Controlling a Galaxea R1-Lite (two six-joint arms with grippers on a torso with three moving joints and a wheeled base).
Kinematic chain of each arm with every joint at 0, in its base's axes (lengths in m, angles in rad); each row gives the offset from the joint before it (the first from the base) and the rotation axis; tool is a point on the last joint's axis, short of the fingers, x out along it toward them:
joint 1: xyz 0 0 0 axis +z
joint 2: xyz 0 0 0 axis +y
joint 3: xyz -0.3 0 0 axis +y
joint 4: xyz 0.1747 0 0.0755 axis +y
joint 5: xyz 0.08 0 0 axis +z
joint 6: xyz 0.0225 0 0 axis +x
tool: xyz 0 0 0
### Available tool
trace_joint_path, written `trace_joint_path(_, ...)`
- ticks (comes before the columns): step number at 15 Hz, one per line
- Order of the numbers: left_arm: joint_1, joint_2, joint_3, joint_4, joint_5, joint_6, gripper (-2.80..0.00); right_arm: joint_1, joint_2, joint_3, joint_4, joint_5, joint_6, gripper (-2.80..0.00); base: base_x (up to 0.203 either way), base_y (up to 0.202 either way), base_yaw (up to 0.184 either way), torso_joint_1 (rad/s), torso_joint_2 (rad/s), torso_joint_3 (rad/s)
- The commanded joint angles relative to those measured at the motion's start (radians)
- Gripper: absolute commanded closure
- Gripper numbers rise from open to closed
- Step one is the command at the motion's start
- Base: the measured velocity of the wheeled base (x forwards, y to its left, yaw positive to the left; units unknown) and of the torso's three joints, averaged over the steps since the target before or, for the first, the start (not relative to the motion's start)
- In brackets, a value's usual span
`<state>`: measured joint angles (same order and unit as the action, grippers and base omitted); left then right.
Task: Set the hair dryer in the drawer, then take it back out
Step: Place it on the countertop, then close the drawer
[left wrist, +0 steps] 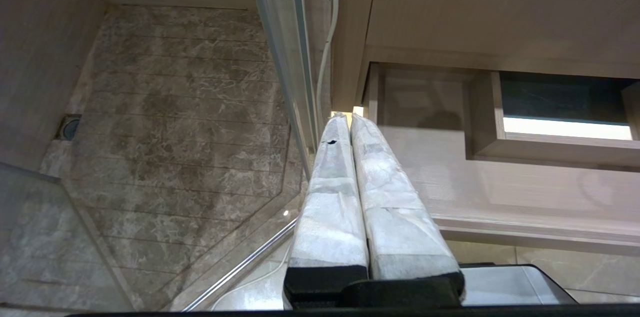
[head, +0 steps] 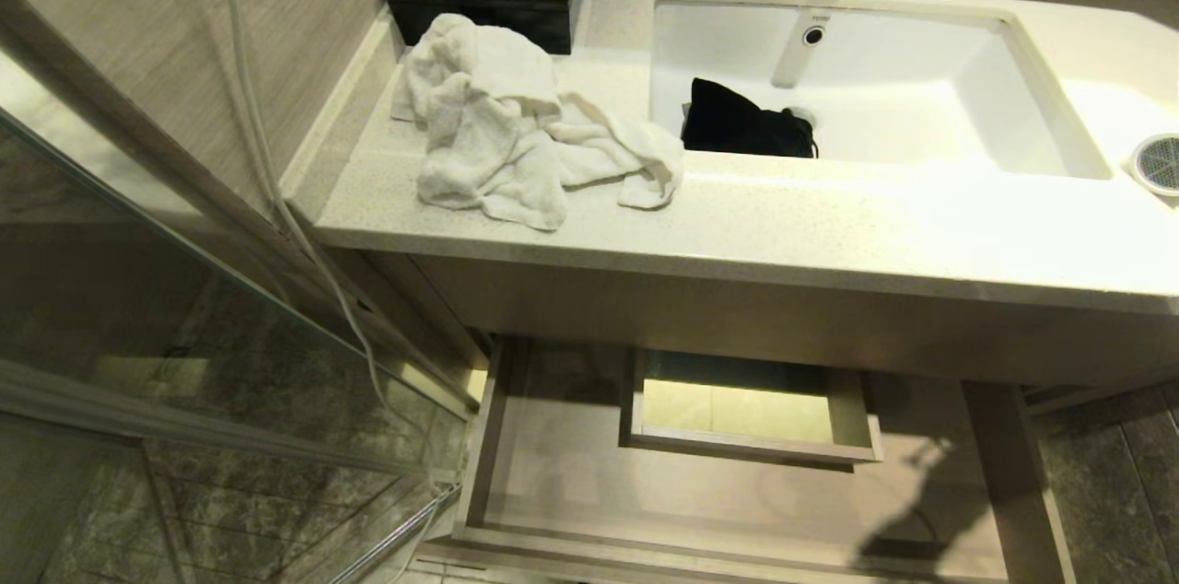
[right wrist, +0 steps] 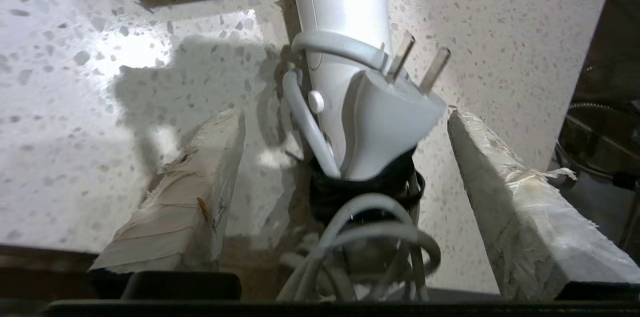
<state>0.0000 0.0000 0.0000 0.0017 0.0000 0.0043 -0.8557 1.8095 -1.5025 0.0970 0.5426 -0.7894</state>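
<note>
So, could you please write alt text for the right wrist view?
The right hand, fingers spread wide, straddles the white hair dryer lying on a speckled countertop, touching neither side. The dryer's bundled white cord lies nearest the camera.

A rumpled white towel (head: pixel 516 128) lies on the counter (head: pixel 737 225) left of the sink (head: pixel 921 105), where a black pouch (head: pixel 741 123) sits by the drain

A: Where's the hair dryer (right wrist: pixel 350 57)?
B: On the counter (head: pixel 829 234), right of the sink (head: pixel 921 123).
A: And the drawer (head: pixel 553 492)?
B: Below the counter, pulled out; towel (head: pixel 497 123) left of the sink.
</note>
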Motion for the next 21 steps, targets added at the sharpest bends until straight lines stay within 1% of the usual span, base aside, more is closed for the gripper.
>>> trace_joint_path(1, 0.0, 0.0, 0.0, 0.0, 0.0, 0.0, 0.0, -0.021, -0.123, 0.076, 0.0, 0.002, -0.002, -2.8, 0.0, 0.0, 0.0, 0.0, 0.0, 0.0)
trace_joint_path(3, 0.0, 0.0, 0.0, 0.0, 0.0, 0.0, 0.0, -0.037, -0.2, 0.131, 0.0, 0.003, -0.001, -2.8, 0.0, 0.0, 0.0, 0.0, 0.0, 0.0)
trace_joint_path(4, 0.0, 0.0, 0.0, 0.0, 0.0, 0.0, 0.0, -0.046, -0.241, 0.161, 0.001, 0.003, -0.001, 0.0, 0.0, 0.0, 0.0, 0.0, 0.0, 0.0)
trace_joint_path(6, 0.0, 0.0, 0.0, 0.0, 0.0, 0.0, 0.0, -0.055, -0.307, 0.217, 0.007, -0.002, -0.003, 0.0, 0.0, 0.0, 0.0, 0.0, 0.0, 0.0)
trace_joint_path(11, 0.0, 0.0, 0.0, 0.0, 0.0, 0.0, 0.0, -0.056, -0.493, 0.363, 0.098, -0.011, 0.001, 0.0, 0.0, 0.0, 0.0, 0.0, 0.0, 0.0)
trace_joint_path(13, 0.0, 0.0, 0.0, 0.0, 0.0, 0.0, 0.0, -0.054, -0.556, 0.422, 0.121, -0.03, 0.036, 0.0, 0.0, 0.0, 0.0, 0.0, 0.0, 0.0)
trace_joint_path(14, 0.0, 0.0, 0.001, 0.0, 0.0, 0.0, 0.0, -0.05, -0.582, 0.45, 0.133, -0.058, 0.062, 0.0, 0.0, 0.0, 0.0, 0.0, 0.0, 0.0)
trace_joint_path(16, 0.0, 0.0, 0.0, 0.0, 0.0, 0.0, 0.0, -0.019, -0.633, 0.503, 0.144, -0.155, 0.09, 0.0, 0.0, 0.0, 0.0, 0.0, 0.0, 0.0)
trace_joint_path(19, 0.0, 0.0, 0.001, 0.0, 0.0, 0.0, 0.0, 0.056, -0.683, 0.562, 0.15, -0.289, 0.093, 0.0, 0.0, 0.0, 0.0, 0.0, 0.0, 0.0)
trace_joint_path(20, 0.0, 0.0, 0.0, 0.0, 0.0, 0.0, 0.0, 0.07, -0.685, 0.568, 0.156, -0.312, 0.094, 0.0, 0.0, 0.0, 0.0, 0.0, 0.0, 0.0)
trace_joint_path(21, 0.0, 0.0, 0.001, 0.0, 0.0, 0.0, 0.0, 0.085, -0.685, 0.57, 0.164, -0.315, 0.094, 0.0, 0.0, 0.0, 0.0, 0.0, 0.0, 0.0)
